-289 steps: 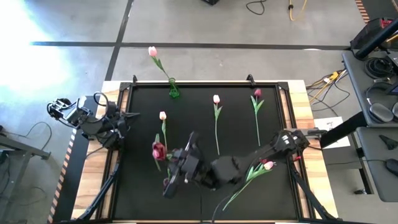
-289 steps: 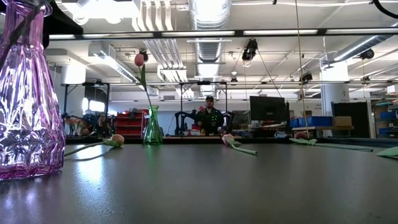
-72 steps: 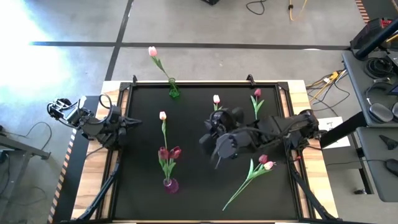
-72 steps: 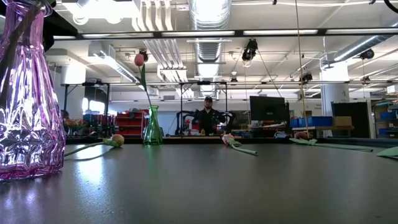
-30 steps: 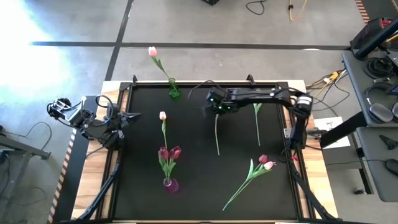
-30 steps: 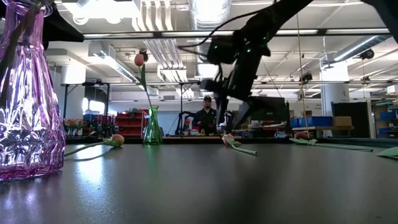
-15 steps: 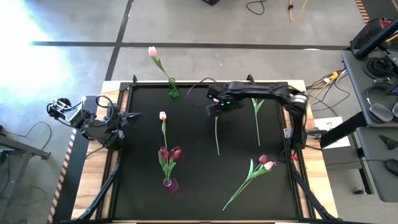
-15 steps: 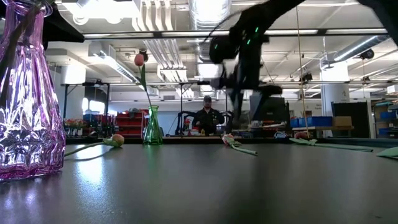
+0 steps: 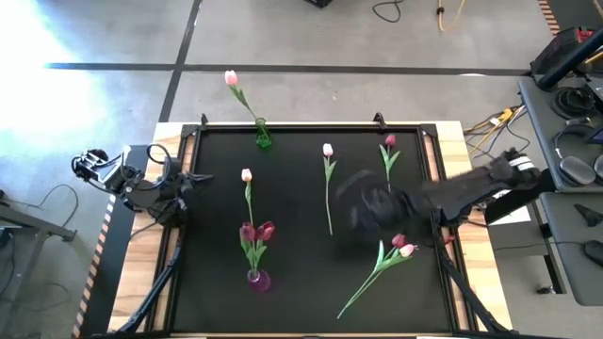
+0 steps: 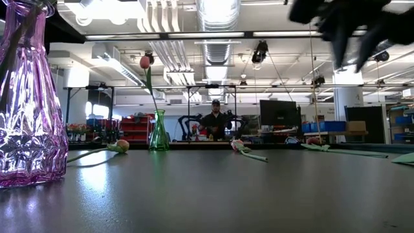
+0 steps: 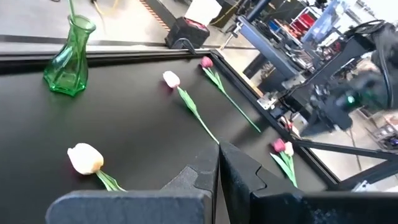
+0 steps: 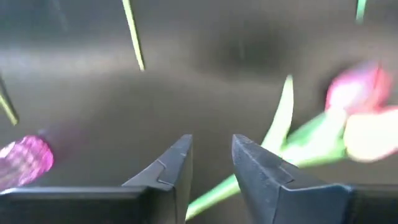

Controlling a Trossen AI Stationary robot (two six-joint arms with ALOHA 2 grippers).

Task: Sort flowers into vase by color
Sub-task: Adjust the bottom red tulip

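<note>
The right gripper [image 12: 211,162] hovers over the mat [image 9: 292,273] at about four o'clock, fingers parted and holding nothing, just beside a pink and a red tulip [image 9: 397,241] lying together. The left gripper [image 11: 217,163] waits clenched at nine o'clock. Two red tulips stand in the purple vase [image 9: 254,277] at seven o'clock, one pink tulip [image 9: 231,78] in the green vase [image 9: 263,137] at eleven, and three more lie loose.

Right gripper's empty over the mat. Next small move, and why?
Probably lower the right gripper onto the stem of the red flower: the gripper is open and empty, and that flower lies just ahead beside a pale flower.
</note>
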